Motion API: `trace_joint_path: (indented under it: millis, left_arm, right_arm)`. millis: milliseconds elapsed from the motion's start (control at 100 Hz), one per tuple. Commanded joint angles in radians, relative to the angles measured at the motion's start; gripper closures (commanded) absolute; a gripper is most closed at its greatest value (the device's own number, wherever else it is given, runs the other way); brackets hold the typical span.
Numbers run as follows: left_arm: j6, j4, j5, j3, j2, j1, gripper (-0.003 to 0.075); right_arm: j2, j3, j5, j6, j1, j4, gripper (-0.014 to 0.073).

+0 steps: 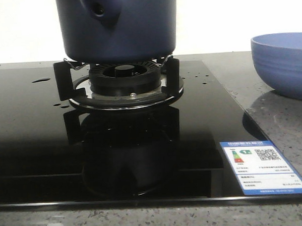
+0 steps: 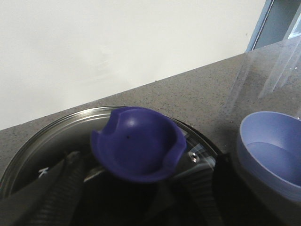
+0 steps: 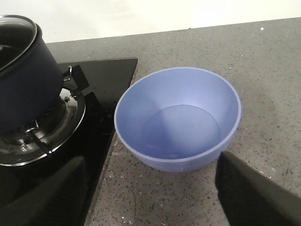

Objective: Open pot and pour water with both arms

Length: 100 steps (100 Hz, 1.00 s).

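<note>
Pot (image 1: pixel 117 27), matte navy cylinder, sits on burner (image 1: pixel 125 84) of glossy black hob (image 1: pixel 38 146), glass lid (image 2: pixel 56 129) on. Water (image 1: pixel 40 80) drops on hob. Pale blue bowl (image 3: pixel 178 117) just beside hob's right edge on speckled surface (image 3: pixel 263 61). Right pincer (image 3: pixel 150 193) wide, empty, over bowl. Left pincer (image 2: pixel 127 197) at lid knob (image 2: pixel 136 143); grip: cannot tell.

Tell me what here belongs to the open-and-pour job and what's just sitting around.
Job: pot with glass lid and blue knob, blue bowl, left tool, right tool.

Sitting around: burner, energy label, droplets.
</note>
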State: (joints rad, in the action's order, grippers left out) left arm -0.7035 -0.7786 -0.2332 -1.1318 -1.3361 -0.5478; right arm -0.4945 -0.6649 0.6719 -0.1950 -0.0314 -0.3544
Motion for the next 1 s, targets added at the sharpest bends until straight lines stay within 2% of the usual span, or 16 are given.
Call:
trace_joint_path:
  millis: [0,380,480,670,990]
  left_arm:
    - [-0.002,-0.016,0.049,-0.063,-0.002,-0.004,0.0196]
    - [-0.002,-0.016,0.032,-0.130,-0.099,-0.004,0.0202]
    - [-0.002,-0.015,0.032,-0.132,-0.101,-0.004,0.0244]
    - [-0.002,-0.006,0.033,-0.133,-0.101,-0.004,0.0370]
    - [-0.002,0.003,0.038,-0.134,-0.050,-0.002,0.0381]
  right_arm:
    - [-0.013,-0.033,-0.060,-0.011,0.000,-0.014,0.0077]
    - [-0.013,-0.033,-0.060,-0.011,0.000,-0.014,0.0077]
    - [-0.013,-0.033,-0.060,-0.011,0.000,-0.014,0.0077]
    - [-0.013,-0.033,-0.060,-0.011,0.000,-0.014,0.0077]
    - [-0.034,-0.033,-0.049,-0.025,0.000,0.006,0.0077]
